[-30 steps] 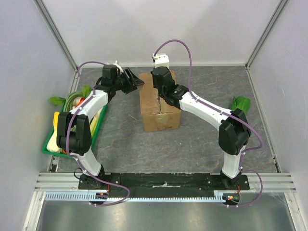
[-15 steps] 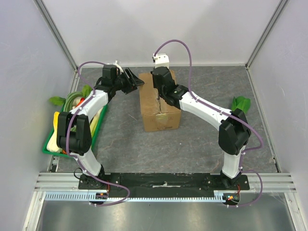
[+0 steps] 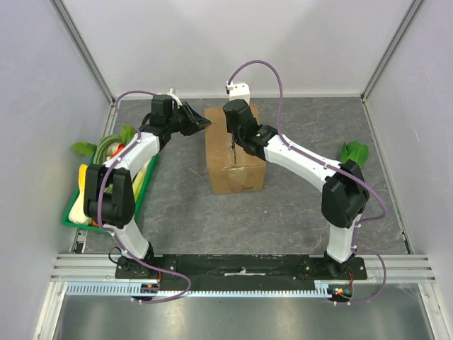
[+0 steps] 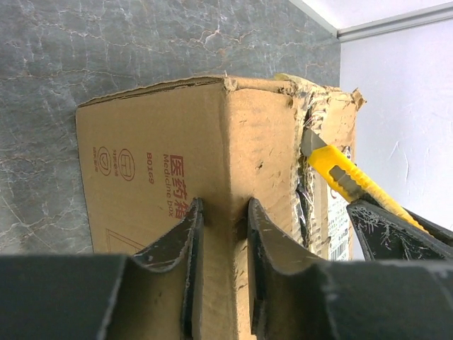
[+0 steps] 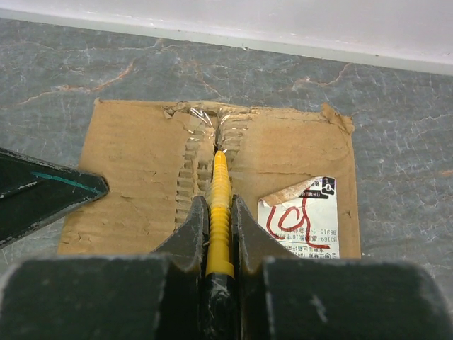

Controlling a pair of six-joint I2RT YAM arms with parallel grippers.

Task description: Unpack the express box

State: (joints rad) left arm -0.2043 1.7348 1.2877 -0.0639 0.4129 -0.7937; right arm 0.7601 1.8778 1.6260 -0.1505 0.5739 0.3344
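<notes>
My right claw was clamped on a yellow plastic snap-blade knife. The knife's tip was sunk in the torn centre seam of the brown corrugated cardboard express box, directly ahead of my fingers. My left claw stood narrowly parted, gripping nothing, at the box's left top edge. The box sat centred on the grey marbled desk, nearer the far wall.
</notes>
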